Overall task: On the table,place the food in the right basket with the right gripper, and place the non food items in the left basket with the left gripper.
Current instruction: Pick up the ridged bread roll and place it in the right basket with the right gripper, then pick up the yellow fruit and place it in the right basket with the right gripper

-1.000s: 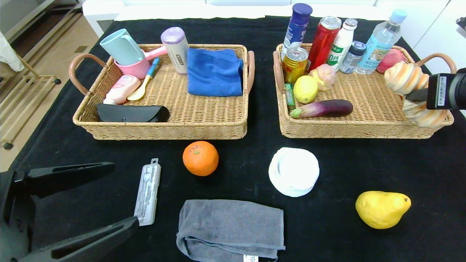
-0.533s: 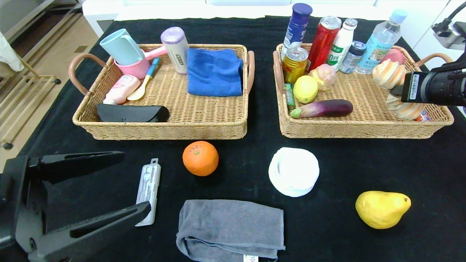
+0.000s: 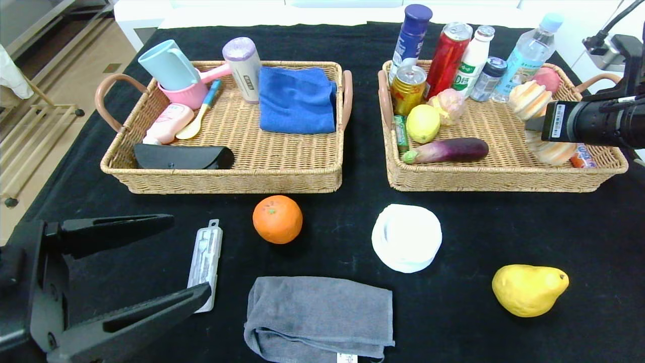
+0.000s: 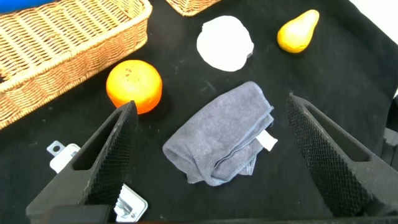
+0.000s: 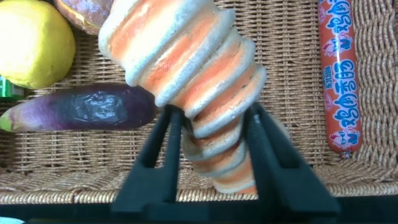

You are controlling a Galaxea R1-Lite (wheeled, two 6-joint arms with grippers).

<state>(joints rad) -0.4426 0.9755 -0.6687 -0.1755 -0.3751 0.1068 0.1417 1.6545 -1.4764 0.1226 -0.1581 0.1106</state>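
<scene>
1. Since a second ago, the right gripper (image 5: 211,134) has carried the ridged tan-and-white bread loaf (image 3: 529,98) leftward, deeper over the right wicker basket (image 3: 504,179).
2. Its black body hides the loaf's middle.
3. A purple eggplant (image 5: 81,107) and red sausage packet (image 5: 339,78) lie beside the loaf.
4. Its fingers flank the loaf, touching it.
5. Near the grey folded towel (image 4: 221,140), the left gripper (image 4: 211,149) gapes wide.

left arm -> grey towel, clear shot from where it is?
Probably yes. The left gripper is open, its fingers pointing towards the grey towel from the left with nothing between. The orange and clear tool case lie just beside its path.
</scene>
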